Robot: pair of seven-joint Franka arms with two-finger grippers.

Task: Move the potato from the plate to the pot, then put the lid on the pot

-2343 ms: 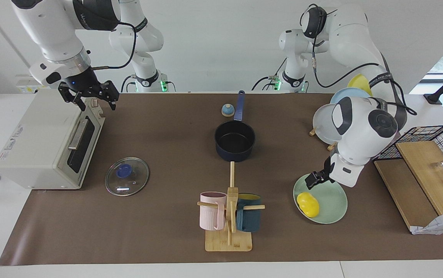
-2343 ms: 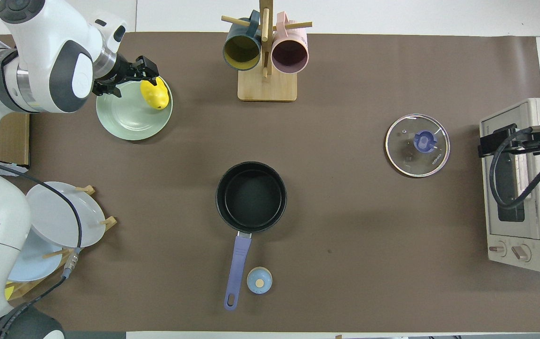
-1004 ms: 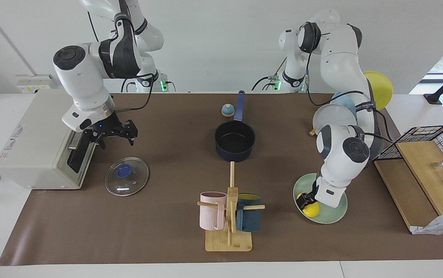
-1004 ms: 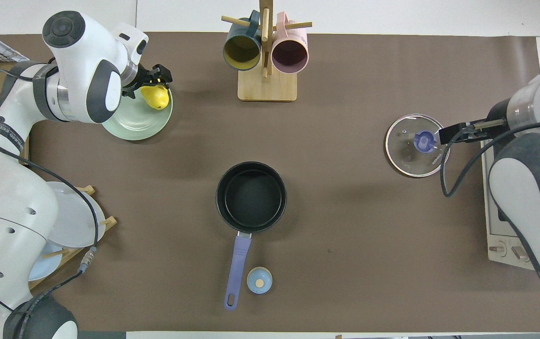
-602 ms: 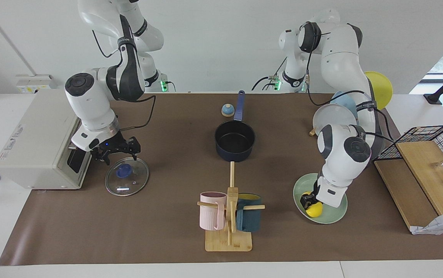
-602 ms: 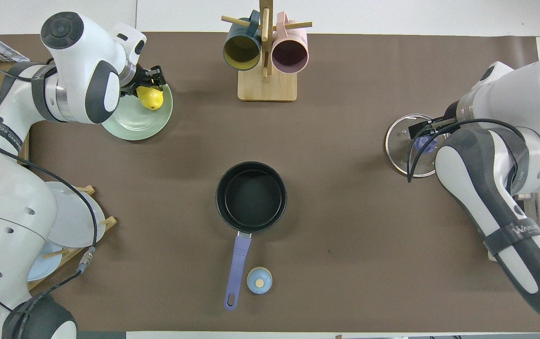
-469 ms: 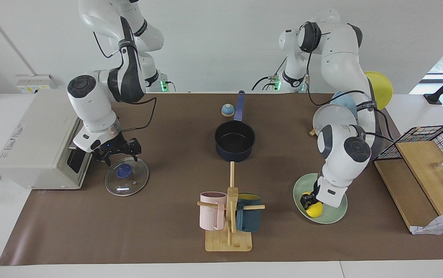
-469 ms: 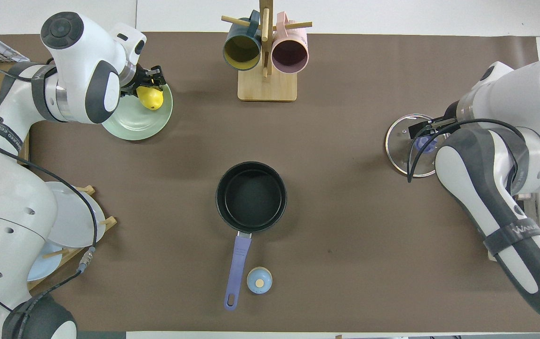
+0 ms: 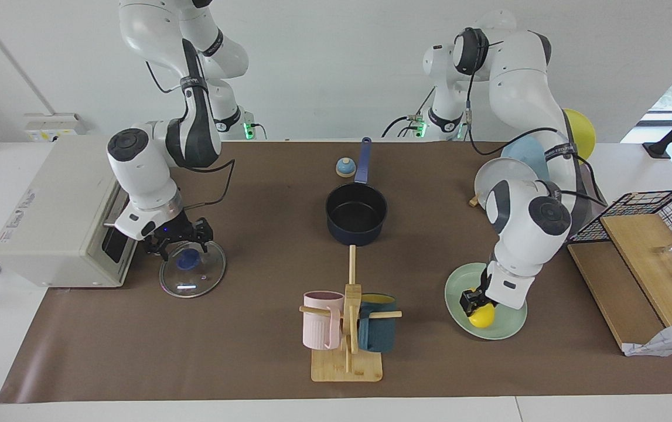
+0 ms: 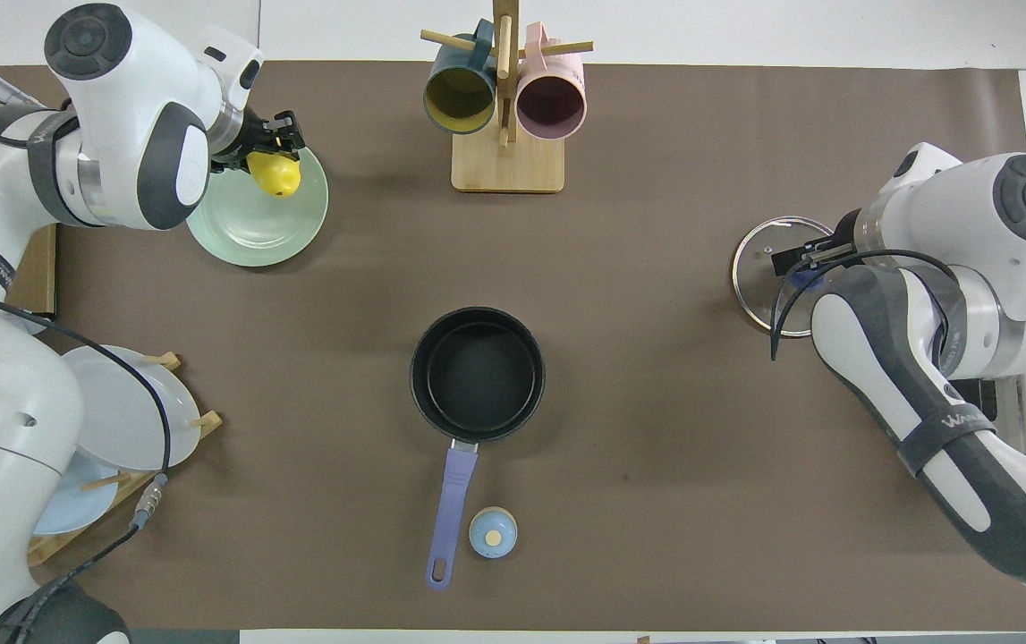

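The yellow potato (image 9: 481, 316) lies on the mint-green plate (image 9: 510, 319) at the left arm's end of the table. My left gripper (image 9: 473, 303) is down on it, fingers closed around its top; the overhead view shows this gripper (image 10: 269, 150), the potato (image 10: 276, 177) and the plate (image 10: 253, 234). The navy pot (image 9: 356, 214) stands empty mid-table, handle toward the robots (image 10: 477, 374). The glass lid (image 9: 193, 275) lies flat beside the oven. My right gripper (image 9: 183, 241) is open, low over its blue knob (image 9: 188, 258); the arm hides most of the lid (image 10: 754, 286) from overhead.
A mug rack (image 9: 347, 328) with a pink and a teal mug stands farther from the robots than the pot. A small bell (image 9: 345, 167) sits beside the pot handle. A toaster oven (image 9: 60, 211) stands next to the lid. A plate rack (image 9: 511, 176) and a wire basket (image 9: 658, 228) are near the plate.
My right gripper came down from the oven top to just over the lid's knob. My left gripper dropped onto the potato, closed on it, and shifted it slightly across the plate.
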